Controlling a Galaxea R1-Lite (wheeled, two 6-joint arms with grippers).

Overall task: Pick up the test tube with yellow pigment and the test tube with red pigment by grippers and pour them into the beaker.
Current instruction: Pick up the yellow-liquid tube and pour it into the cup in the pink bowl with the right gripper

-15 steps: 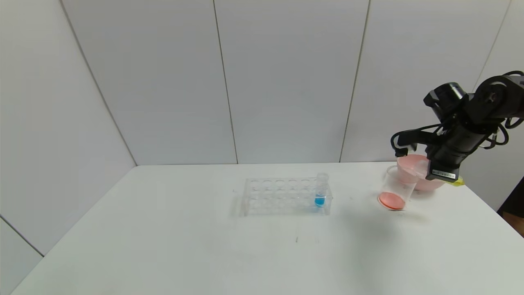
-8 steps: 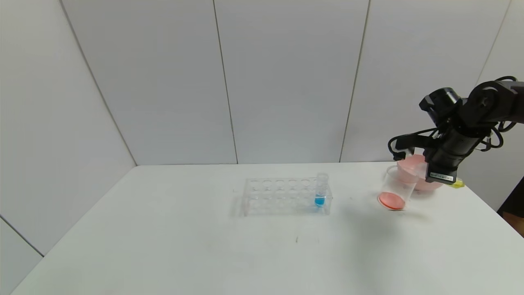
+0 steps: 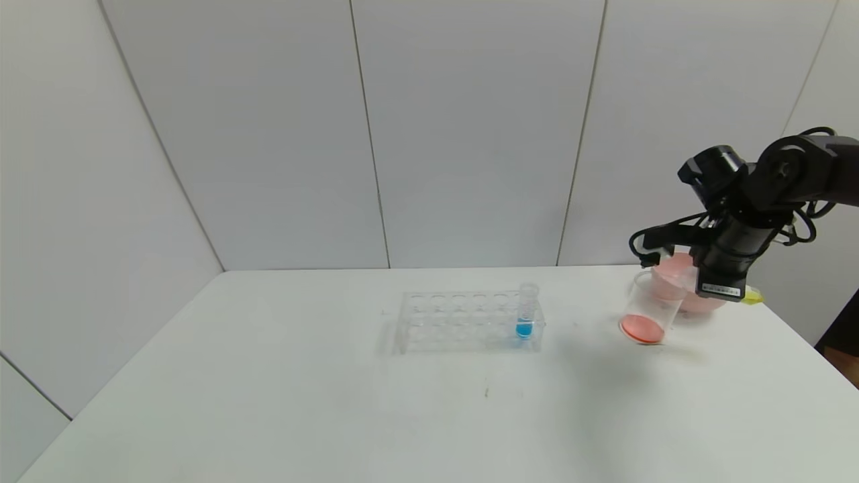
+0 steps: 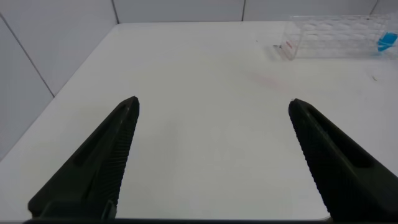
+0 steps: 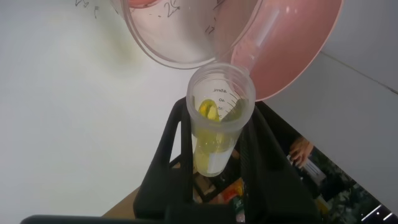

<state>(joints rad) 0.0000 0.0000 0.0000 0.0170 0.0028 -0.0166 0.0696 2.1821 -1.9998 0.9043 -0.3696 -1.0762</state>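
The right claw [image 5: 214, 146] grips the yellow tube [image 5: 217, 118] beside the beaker [image 3: 649, 308]; mistimed tilting could spill onto the counter [image 3: 335, 402].

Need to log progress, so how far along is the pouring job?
Done: the beaker already holds red liquid. In hand: the right end effector grips the yellow tube with its mouth near the beaker's rim; no yellow visible inside yet. Left: the yellow pour. The left end effector is open, idle.

Clear, glossy beaker [image 3: 649, 310], tube [image 5: 217, 118] and rack [image 3: 466, 320]; smooth pink plastic bowl [image 3: 691, 290]; matt white counter [image 3: 335, 402]; matt black fingers [image 5: 171, 149].
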